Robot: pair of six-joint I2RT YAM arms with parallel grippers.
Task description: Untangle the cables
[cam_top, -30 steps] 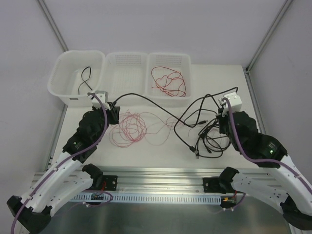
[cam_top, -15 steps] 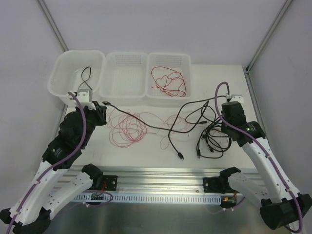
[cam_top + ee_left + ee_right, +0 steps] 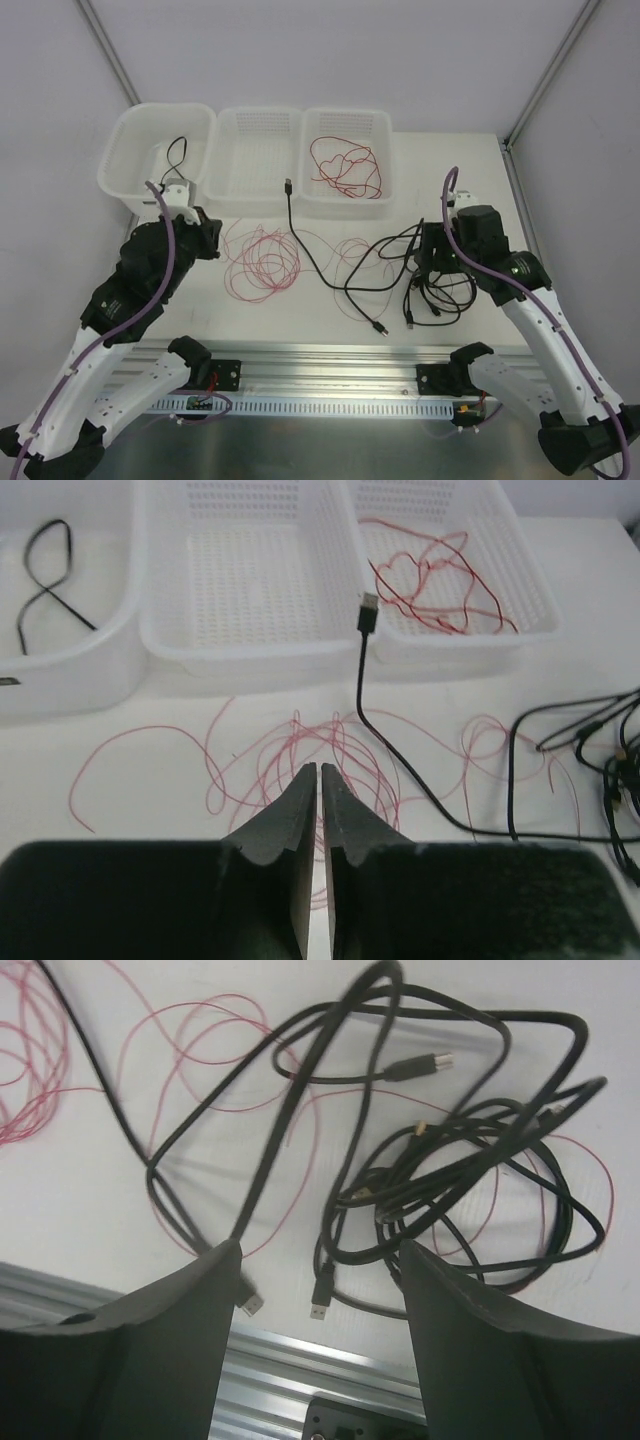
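Bright, even diffuse light; white table [image 3: 470, 160] slightly washed out; faint soft shadows beside black cables [image 3: 452, 1175]; wrist views soft.

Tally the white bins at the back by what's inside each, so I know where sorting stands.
Holding a black cable: 1 (left tub)
Holding red wire: 1 (right basket)
Nothing inside: 1 (middle basket)
Total: 3 bins

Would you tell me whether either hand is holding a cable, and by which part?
Nothing is held: the left hand is shut empty, the right hand open above the black cables.
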